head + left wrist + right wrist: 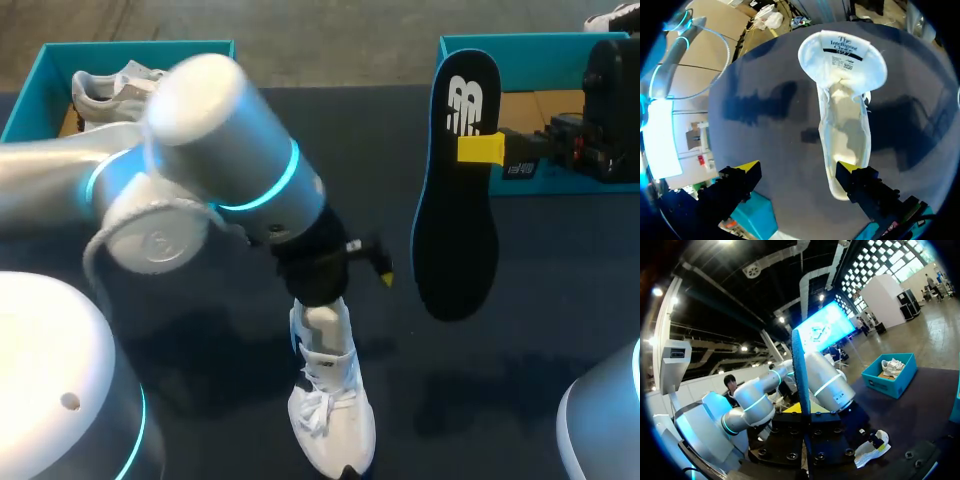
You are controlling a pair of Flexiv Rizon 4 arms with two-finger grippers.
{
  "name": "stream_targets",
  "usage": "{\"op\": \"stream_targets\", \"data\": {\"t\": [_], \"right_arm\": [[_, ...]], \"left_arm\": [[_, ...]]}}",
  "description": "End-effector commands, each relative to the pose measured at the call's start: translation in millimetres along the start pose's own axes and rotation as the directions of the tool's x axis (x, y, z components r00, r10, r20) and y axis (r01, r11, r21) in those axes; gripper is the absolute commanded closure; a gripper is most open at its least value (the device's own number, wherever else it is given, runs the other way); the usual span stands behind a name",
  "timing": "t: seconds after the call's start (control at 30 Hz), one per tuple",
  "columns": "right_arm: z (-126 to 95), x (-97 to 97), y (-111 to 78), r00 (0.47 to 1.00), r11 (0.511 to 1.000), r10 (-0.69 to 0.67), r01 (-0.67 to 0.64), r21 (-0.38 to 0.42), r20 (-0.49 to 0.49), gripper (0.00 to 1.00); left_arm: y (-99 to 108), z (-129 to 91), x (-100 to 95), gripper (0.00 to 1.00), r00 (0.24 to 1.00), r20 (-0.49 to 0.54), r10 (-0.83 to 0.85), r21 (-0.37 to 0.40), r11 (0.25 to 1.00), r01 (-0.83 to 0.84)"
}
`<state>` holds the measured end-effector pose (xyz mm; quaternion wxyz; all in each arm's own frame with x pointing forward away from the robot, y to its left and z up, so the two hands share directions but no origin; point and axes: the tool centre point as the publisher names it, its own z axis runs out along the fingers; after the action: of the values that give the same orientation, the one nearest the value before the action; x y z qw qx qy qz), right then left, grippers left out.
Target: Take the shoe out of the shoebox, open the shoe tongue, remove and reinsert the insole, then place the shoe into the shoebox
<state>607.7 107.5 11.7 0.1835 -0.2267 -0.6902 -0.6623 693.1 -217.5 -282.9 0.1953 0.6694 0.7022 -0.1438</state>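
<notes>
Left arm (215, 150) overhangs shoe (332, 425); hanging insole (457, 200) bars right side; table (400, 345) gap between passable.

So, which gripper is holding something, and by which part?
The right gripper holds the black insole near its logo end; the left gripper is open.

White shoe (330, 420), black insole (455, 240) with blue rim and white logo, teal shoebox (540, 45), dark blue table (560, 300).

I see a dark blue table (540, 300) with an open teal box (28, 95) at its far left corner. A white sneaker (105, 90) lies inside the box, on its brown cardboard floor and close to the left wall.
</notes>
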Motion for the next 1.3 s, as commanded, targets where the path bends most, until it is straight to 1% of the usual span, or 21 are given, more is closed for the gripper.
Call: {"op": "stream_targets", "data": {"t": [0.03, 0.1, 0.33, 0.37, 0.57, 0.63, 0.73, 1.23, 1.3], "right_arm": [[2, -2.1, 1.5, 1.0, 1.0, 0.001, -0.001, 0.003, -0.002, 1.0], [2, -2.1, 1.5, 1.0, 1.0, 0.001, -0.001, 0.003, -0.002, 1.0], [2, -2.1, 1.5, 1.0, 1.0, 0.001, -0.001, 0.003, -0.002, 1.0], [2, -2.1, 1.5, 1.0, 1.0, 0.001, -0.001, 0.003, -0.002, 1.0], [2, -2.1, 1.5, 1.0, 1.0, 0.001, -0.001, 0.003, -0.002, 1.0], [2, -2.1, 1.5, 1.0, 1.0, 0.001, -0.001, 0.003, -0.002, 1.0], [2, -2.1, 1.5, 1.0, 1.0, 0.001, -0.001, 0.003, -0.002, 1.0], [2, -2.1, 1.5, 1.0, 1.0, 0.001, -0.001, 0.003, -0.002, 1.0], [2, -2.1, 1.5, 1.0, 1.0, 0.001, -0.001, 0.003, -0.002, 1.0]], "left_arm": [[1, -47, 18.4, 0.0, 0.985, 0.17, -0.004, -0.016, 1.0, 0.007], [5, -53, 16.7, 0.0, 0.978, 0.21, -0.007, 0.001, 1.0, 0.007], [13, -73, 17.9, 0.0, 0.936, 0.352, 0.005, 0.008, 1.0, -0.009], [14, -76, 17.8, 0.0, 0.928, 0.373, 0.004, -0.001, 1.0, -0.004], [28, -95, 12.1, 0.0, 0.863, 0.506, 0.019, 0.006, 1.0, -0.026], [34, -101, 8.2, 0.0, 0.837, 0.546, 0.027, 0.019, 0.999, -0.045], [44, -111, 0.9, 0.0, 0.791, 0.612, 0.025, 0.068, 0.994, -0.085], [44, -111, 0.9, 0.0, 0.791, 0.612, 0.025, 0.068, 0.994, -0.085], [49, -114, -3.0, 0.0, 0.767, 0.64, 0.048, 0.045, 0.994, -0.1]]}}
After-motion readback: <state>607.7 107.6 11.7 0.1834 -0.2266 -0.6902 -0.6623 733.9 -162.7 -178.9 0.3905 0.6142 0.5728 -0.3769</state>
